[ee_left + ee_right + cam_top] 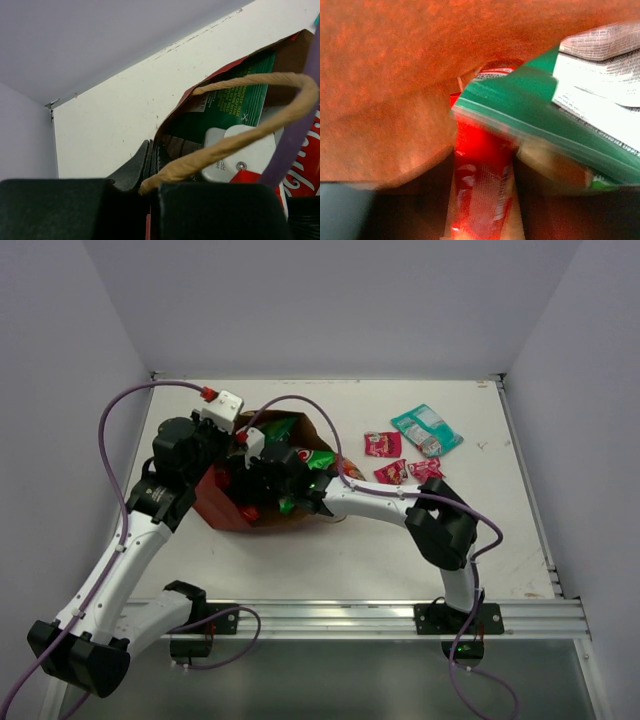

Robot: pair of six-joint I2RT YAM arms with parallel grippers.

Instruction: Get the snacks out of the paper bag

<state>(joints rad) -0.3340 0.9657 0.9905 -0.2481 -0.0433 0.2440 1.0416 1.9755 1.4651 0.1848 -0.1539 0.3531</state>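
Checking in from the remote station: the paper bag [222, 506] is standing upright on the table [300, 560], mouth facing up. My left gripper [151, 162] is clamped right down on the bag's rim, just beside where the string handle [240, 137] loops off. My right gripper [482, 220] is pushed deep inside the bag with a red packet [480, 170] sitting right between its fingers. The jaws look partway apart, but I honestly can't tell if they've got hold of it. A green packet [520, 115] lies just above and to the right of that one. Out on the table, right of the bag, sit a teal packet [427, 430] and a few small pink packets [382, 444].
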